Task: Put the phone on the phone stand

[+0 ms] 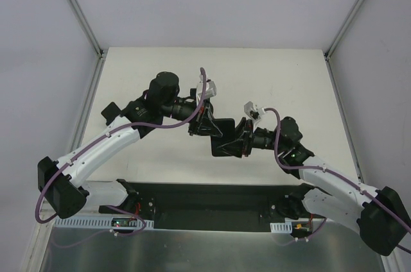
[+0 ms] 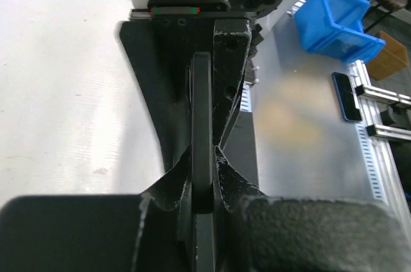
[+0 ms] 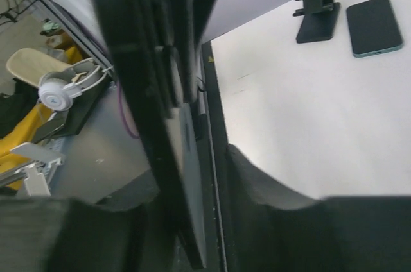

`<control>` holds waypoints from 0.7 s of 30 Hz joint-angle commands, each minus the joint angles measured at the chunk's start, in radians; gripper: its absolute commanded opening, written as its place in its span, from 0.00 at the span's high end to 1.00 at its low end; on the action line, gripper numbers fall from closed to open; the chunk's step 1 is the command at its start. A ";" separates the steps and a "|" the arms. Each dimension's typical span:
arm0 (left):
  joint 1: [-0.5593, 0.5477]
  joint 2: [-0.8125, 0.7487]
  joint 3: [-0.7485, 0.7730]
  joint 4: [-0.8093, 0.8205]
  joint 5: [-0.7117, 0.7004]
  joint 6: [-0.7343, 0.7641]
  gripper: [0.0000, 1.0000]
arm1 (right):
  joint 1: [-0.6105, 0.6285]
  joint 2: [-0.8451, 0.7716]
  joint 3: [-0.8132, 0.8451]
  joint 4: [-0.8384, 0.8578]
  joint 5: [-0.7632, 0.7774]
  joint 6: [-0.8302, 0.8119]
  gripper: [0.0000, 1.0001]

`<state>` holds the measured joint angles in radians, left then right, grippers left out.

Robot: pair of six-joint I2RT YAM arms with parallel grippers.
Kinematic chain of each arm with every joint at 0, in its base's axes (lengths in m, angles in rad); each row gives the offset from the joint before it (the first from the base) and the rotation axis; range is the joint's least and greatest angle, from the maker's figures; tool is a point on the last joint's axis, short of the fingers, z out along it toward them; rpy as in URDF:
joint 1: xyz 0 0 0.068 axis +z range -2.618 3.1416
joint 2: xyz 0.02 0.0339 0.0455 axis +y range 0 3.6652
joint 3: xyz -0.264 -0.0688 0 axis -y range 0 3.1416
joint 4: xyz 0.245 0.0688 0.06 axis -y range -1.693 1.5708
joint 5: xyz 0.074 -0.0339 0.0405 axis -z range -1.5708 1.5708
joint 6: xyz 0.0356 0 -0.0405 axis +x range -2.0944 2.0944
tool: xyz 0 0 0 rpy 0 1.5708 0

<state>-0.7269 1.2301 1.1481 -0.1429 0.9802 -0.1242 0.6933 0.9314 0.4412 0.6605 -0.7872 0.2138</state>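
The phone (image 1: 225,132), a thin all-black slab, hangs in the air between my two grippers over the middle of the table. My left gripper (image 1: 205,122) is shut on its left end. In the left wrist view the phone (image 2: 201,111) stands edge-on, pinched between the fingers of that gripper (image 2: 204,156). My right gripper (image 1: 240,138) straddles the phone's right end. In the right wrist view the phone (image 3: 187,201) sits between the spread fingers of that gripper (image 3: 199,182), with a gap on the right side. The phone stand (image 3: 314,4) stands on the table, visible at the top in the right wrist view.
A second dark phone with a teal edge (image 3: 374,26) lies flat beside the stand. A black strip (image 1: 212,204) runs along the table's near edge. Off the table are a blue bin (image 2: 337,18), another phone (image 2: 350,95) and white headphones (image 3: 61,89).
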 commanded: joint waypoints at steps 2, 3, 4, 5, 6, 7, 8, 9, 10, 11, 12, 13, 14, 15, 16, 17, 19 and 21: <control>-0.014 -0.034 0.025 0.097 0.049 -0.067 0.96 | 0.012 0.026 0.008 0.156 -0.038 0.047 0.97; -0.014 -0.034 0.027 0.098 0.042 -0.075 0.76 | 0.012 0.021 0.007 0.154 -0.034 0.044 0.99; -0.016 -0.032 0.025 0.101 0.038 -0.083 0.70 | 0.014 0.020 0.001 0.156 -0.027 0.044 0.99; -0.014 -0.029 0.025 0.106 0.038 -0.100 0.64 | 0.012 0.017 -0.001 0.156 -0.021 0.042 0.99; -0.014 -0.023 0.025 0.114 0.035 -0.107 0.60 | 0.014 0.009 -0.004 0.154 -0.014 0.039 0.99; -0.016 -0.020 0.027 0.117 0.038 -0.117 0.60 | 0.014 0.006 -0.006 0.153 -0.004 0.035 0.99; -0.016 -0.020 0.030 0.120 0.041 -0.129 0.60 | 0.017 0.004 -0.007 0.151 -0.004 0.035 0.99; -0.014 -0.015 0.030 0.129 0.052 -0.137 0.60 | 0.017 0.004 -0.006 0.149 -0.003 0.030 0.99; -0.014 -0.015 0.029 0.134 0.061 -0.141 0.64 | 0.020 0.004 -0.006 0.145 -0.004 0.030 0.99; -0.016 -0.012 0.027 0.140 0.069 -0.159 0.66 | 0.020 0.004 -0.004 0.143 0.000 0.030 0.99; -0.014 -0.009 0.025 0.166 0.084 -0.166 0.69 | 0.021 0.007 -0.004 0.145 0.002 0.029 0.99; -0.014 -0.011 0.025 0.177 0.089 -0.175 0.71 | 0.029 0.009 -0.004 0.143 0.005 0.027 0.99; -0.014 -0.011 0.021 0.187 0.095 -0.195 0.74 | 0.031 0.009 -0.002 0.143 0.005 0.024 0.99; -0.014 -0.009 0.018 0.196 0.100 -0.202 0.74 | 0.035 0.015 0.001 0.142 0.005 0.022 0.99; -0.014 -0.009 0.013 0.212 0.106 -0.210 0.74 | 0.040 0.017 0.002 0.140 0.006 0.021 0.99; -0.016 -0.008 0.012 0.218 0.107 -0.221 0.73 | 0.041 0.018 0.004 0.139 0.006 0.021 0.99; -0.016 -0.004 0.013 0.223 0.110 -0.226 0.72 | 0.048 0.021 0.008 0.128 0.011 0.015 0.99; -0.014 -0.001 0.013 0.226 0.115 -0.230 0.81 | 0.051 0.023 0.011 0.116 0.017 0.007 0.99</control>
<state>-0.7315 1.2385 1.1469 -0.0322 0.9955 -0.3042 0.7361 0.9466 0.4278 0.7567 -0.8131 0.2401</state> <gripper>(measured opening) 0.254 0.092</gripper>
